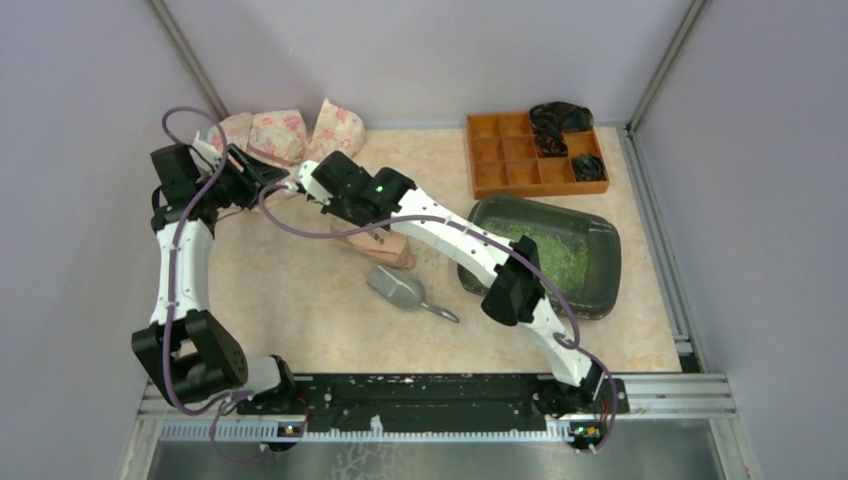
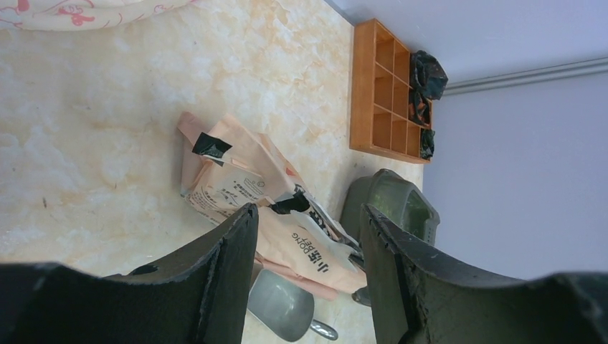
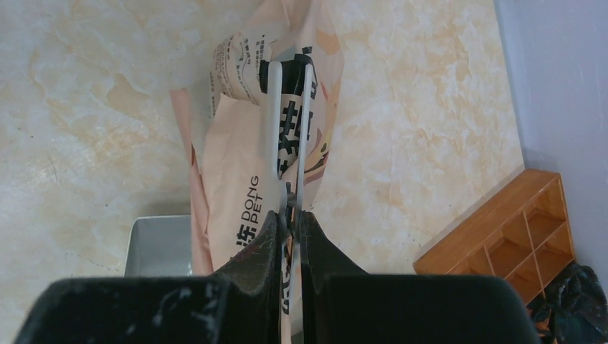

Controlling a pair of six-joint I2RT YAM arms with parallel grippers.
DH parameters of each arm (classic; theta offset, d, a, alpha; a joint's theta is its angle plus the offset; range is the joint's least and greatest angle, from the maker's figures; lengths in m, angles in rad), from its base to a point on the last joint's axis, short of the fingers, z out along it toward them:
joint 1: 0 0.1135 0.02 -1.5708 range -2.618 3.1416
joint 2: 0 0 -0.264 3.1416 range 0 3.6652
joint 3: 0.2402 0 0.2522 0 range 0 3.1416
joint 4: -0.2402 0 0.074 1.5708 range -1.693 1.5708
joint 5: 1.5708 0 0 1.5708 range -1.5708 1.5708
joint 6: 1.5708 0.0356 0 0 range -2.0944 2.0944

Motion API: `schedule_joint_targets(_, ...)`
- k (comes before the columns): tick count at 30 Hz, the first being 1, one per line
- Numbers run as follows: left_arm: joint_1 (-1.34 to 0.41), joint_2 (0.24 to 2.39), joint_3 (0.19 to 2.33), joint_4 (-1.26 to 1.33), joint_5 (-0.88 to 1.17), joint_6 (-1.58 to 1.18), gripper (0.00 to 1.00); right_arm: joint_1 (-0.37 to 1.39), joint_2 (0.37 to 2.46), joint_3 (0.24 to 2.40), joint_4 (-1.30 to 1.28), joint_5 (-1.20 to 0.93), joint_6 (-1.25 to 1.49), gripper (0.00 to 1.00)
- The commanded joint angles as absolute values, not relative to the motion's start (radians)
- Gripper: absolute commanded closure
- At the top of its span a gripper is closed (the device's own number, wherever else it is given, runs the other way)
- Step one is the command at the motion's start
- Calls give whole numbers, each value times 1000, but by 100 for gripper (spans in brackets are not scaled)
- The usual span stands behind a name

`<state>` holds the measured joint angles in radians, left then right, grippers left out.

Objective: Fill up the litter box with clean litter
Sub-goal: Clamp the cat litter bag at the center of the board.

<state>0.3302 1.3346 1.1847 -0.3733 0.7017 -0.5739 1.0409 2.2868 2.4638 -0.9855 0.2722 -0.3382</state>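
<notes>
Soft overhead light keeps my views bright, shadows faint on the table (image 1: 290,300), while my left fingers (image 2: 215,279) and right fingers (image 3: 262,272) loom dark and blurred at each frame's bottom.

Overhead view, close wrist views sharing bag (image 3: 229,143)
</notes>
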Motion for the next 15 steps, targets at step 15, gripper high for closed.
schedule_joint_targets(15,338,1343,1168,-303,768,-605,40,1049,2363,2424,-1053,344,-333,100)
